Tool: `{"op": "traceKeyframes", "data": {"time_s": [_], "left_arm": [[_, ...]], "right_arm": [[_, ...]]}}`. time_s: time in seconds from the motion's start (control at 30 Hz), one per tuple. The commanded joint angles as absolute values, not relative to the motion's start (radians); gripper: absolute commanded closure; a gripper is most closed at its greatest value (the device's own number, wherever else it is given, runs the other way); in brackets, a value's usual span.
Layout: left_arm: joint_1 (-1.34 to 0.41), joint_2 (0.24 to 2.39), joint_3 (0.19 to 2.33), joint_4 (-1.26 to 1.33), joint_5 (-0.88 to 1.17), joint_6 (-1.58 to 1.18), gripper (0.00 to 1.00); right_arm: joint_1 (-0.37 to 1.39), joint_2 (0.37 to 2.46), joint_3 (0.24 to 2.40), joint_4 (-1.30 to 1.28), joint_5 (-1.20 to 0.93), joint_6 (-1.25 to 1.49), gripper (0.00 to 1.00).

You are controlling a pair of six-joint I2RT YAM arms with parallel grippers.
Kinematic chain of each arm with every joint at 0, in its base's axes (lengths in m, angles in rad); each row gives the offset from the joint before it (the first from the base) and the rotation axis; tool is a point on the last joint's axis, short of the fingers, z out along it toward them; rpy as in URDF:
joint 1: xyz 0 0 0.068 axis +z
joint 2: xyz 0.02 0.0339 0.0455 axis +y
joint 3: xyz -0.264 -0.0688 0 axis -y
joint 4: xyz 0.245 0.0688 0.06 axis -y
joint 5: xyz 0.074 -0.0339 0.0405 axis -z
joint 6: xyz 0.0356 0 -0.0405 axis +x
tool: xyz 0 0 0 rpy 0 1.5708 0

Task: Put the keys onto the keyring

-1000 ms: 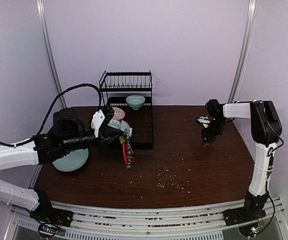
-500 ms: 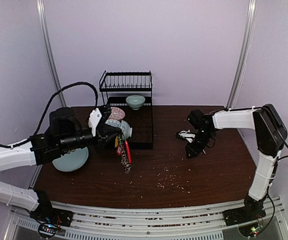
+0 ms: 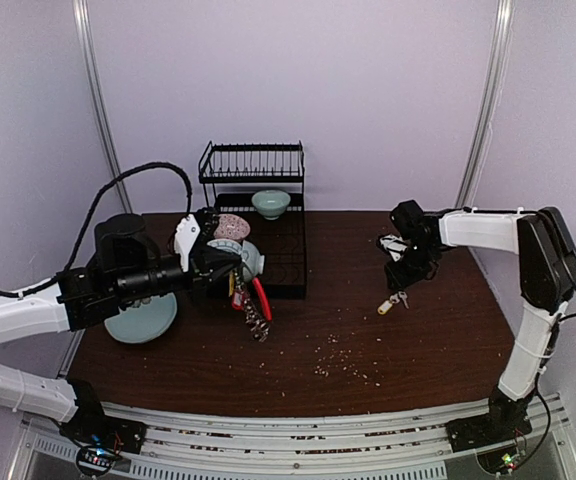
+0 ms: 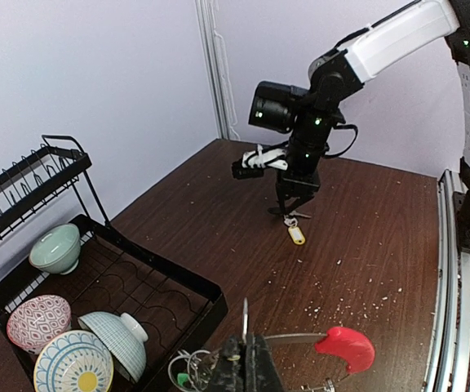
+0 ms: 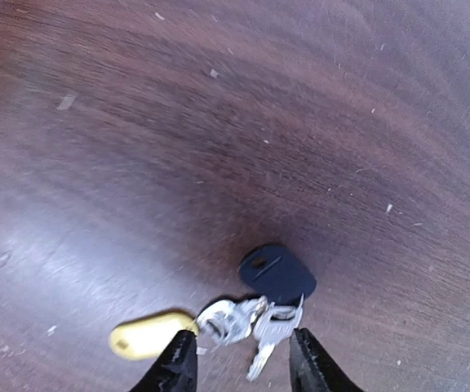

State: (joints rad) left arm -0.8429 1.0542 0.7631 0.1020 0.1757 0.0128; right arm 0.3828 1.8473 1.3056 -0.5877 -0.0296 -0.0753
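The right tool [image 3: 401,288] has swung back right, and the keys [image 3: 392,303] now show just beneath it.

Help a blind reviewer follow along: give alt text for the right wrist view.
A small bunch of keys, with a black-headed key and a yellow tag, lies on a dark wooden table just beyond the open right gripper, whose two dark fingertips stand on either side of it. Pale crumbs are scattered over the table.

no legible text, no labels (anywhere)
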Motion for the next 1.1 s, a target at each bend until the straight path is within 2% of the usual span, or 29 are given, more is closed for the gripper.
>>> {"op": "traceKeyframes", "data": {"time_s": [0.0,0.03,0.1,0.3,0.37,0.5,0.8,1.07], "left_arm": [[-0.834,1.035,0.784,0.163,0.178,0.011,1.0],[-0.835,1.035,0.784,0.163,0.178,0.011,1.0],[-0.834,1.035,0.783,0.163,0.177,0.012,1.0],[-0.835,1.04,0.784,0.158,0.165,0.017,1.0],[-0.835,1.04,0.784,0.159,0.164,0.02,1.0],[-0.834,1.045,0.784,0.16,0.163,0.021,1.0],[-0.834,1.044,0.785,0.16,0.167,0.023,1.0],[-0.835,1.038,0.785,0.159,0.18,0.022,1.0]], "right_arm": [[0.372,1.937,1.357,-0.57,0.073,-0.033,0.57],[0.371,1.956,1.373,-0.567,0.09,-0.03,0.52],[0.371,1.986,1.396,-0.553,0.087,-0.033,0.49],[0.36,2.051,1.426,-0.534,0.096,-0.055,0.5],[0.35,2.056,1.424,-0.528,0.102,-0.056,0.55],[0.341,2.047,1.418,-0.54,0.13,-0.067,0.75],[0.355,1.93,1.394,-0.578,0.144,-0.074,0.98],[0.428,1.675,1.351,-0.581,0.101,-0.103,1.0]]}}
